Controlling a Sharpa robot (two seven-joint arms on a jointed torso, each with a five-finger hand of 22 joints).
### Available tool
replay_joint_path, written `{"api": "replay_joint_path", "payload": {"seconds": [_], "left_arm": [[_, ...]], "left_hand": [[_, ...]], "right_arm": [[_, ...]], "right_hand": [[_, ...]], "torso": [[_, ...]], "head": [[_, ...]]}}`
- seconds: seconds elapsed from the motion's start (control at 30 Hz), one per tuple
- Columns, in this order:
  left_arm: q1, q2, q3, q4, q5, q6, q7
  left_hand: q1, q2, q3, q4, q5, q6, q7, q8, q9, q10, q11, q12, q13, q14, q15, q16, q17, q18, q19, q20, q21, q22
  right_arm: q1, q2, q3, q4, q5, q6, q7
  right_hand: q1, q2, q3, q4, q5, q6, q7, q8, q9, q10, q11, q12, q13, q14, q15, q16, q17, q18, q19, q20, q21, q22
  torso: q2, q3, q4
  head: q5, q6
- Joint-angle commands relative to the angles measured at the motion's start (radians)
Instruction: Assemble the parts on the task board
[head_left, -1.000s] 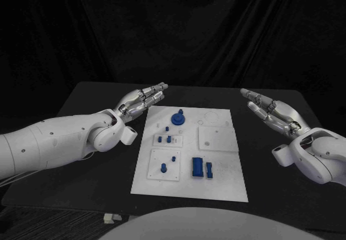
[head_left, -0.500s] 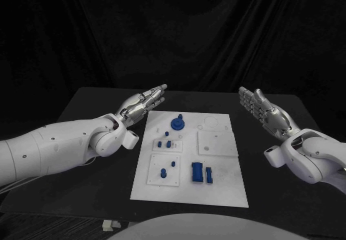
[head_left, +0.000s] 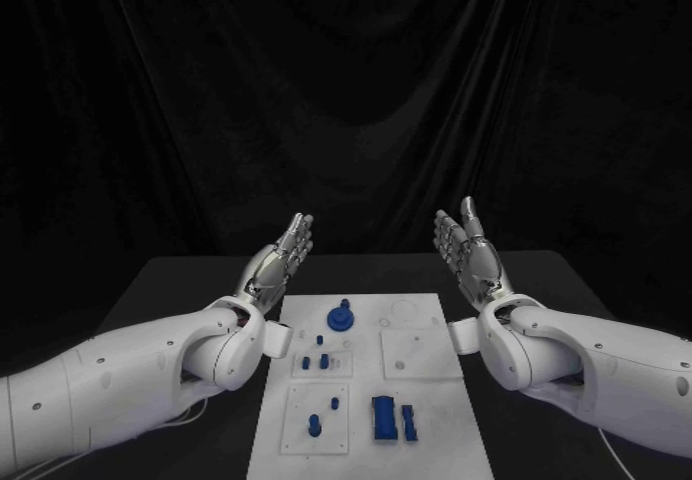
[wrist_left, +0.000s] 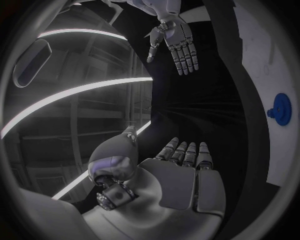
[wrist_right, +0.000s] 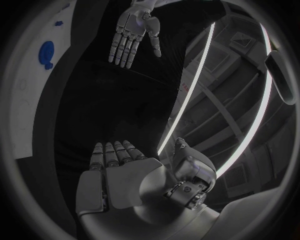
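Both arms are bulky smooth white shells dotted with small dark screw holes, swelling into rounded wrist housings. Each ends in a silver metallic hand, the left hand (head_left: 278, 262) and right hand (head_left: 470, 256) alike, with segmented fingers and darker joint gaps.

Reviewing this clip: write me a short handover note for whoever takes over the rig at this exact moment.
Left hand: open, holds nothing, raised beyond the board's far left corner, fingers straight.
Right hand: open, holds nothing, raised beyond the far right corner, palm facing the left hand.
Task board: flat in the middle of the black table, between the two arms.
Parts: round blue part near the board's far edge; small blue pegs mid-left; blue peg and tall blue block with a thinner blue piece beside it near the front.
Done: cannot tell which parts are already seated.
Left: neither hand touches a part; the next pick is not yet begun.
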Motion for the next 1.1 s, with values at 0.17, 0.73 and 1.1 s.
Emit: {"api": "replay_joint_path", "payload": {"seconds": [0.17, 0.73, 1.1], "left_arm": [[-0.023, 0.016, 0.036, 0.039, 0.121, -0.297, -0.058], [-0.032, 0.022, 0.052, 0.052, 0.141, -0.353, -0.069], [-0.032, 0.022, 0.052, 0.052, 0.141, -0.353, -0.069]], "left_hand": [[-0.188, -0.099, 0.069, -0.105, -0.105, -0.103, 0.0, -0.005, -0.001, -0.002, -0.009, -0.003, -0.001, 0.0, -0.01, -0.004, -0.001, -0.051, 0.0, -0.023, -0.003, -0.001], [-0.33, -0.099, 0.069, -0.105, -0.105, -0.103, 0.0, -0.005, -0.001, -0.002, -0.009, -0.003, -0.001, 0.0, -0.01, -0.004, -0.001, -0.051, 0.0, -0.023, -0.003, -0.001], [-0.465, -0.099, 0.069, -0.105, -0.105, -0.103, 0.0, -0.005, -0.001, -0.002, -0.009, -0.003, -0.001, 0.0, -0.01, -0.004, -0.001, -0.051, 0.0, -0.023, -0.003, -0.001]], "right_arm": [[-0.015, 0.026, 0.019, -0.013, 0.161, -0.134, 0.024], [-0.015, 0.026, 0.019, -0.013, 0.161, -0.134, 0.024], [-0.015, 0.026, 0.019, -0.013, 0.161, -0.134, 0.024]], "right_hand": [[-0.006, 0.001, 0.003, 0.0, -0.004, -0.003, 0.0, -0.004, -0.001, -0.004, 0.0, -0.004, -0.001, 0.0, -0.005, -0.004, -0.001, -0.007, 0.0, -0.005, -0.004, -0.001], [-0.006, 0.001, 0.003, 0.0, -0.004, -0.003, 0.0, -0.004, -0.001, -0.004, 0.0, -0.004, -0.001, 0.0, -0.005, -0.004, -0.001, -0.007, 0.0, -0.005, -0.004, -0.001], [-0.006, 0.001, 0.003, 0.0, -0.004, -0.003, 0.0, -0.004, -0.001, -0.004, 0.0, -0.004, -0.001, 0.0, -0.005, -0.004, -0.001, -0.007, 0.0, -0.005, -0.004, -0.001]], "torso": [[-0.015, 0.0057, -0.0009], [-0.015, 0.0058, -0.0009], [-0.015, 0.0058, -0.0009]], "head": [[-0.013, 0.037], [-0.013, 0.037], [-0.013, 0.037]]}}
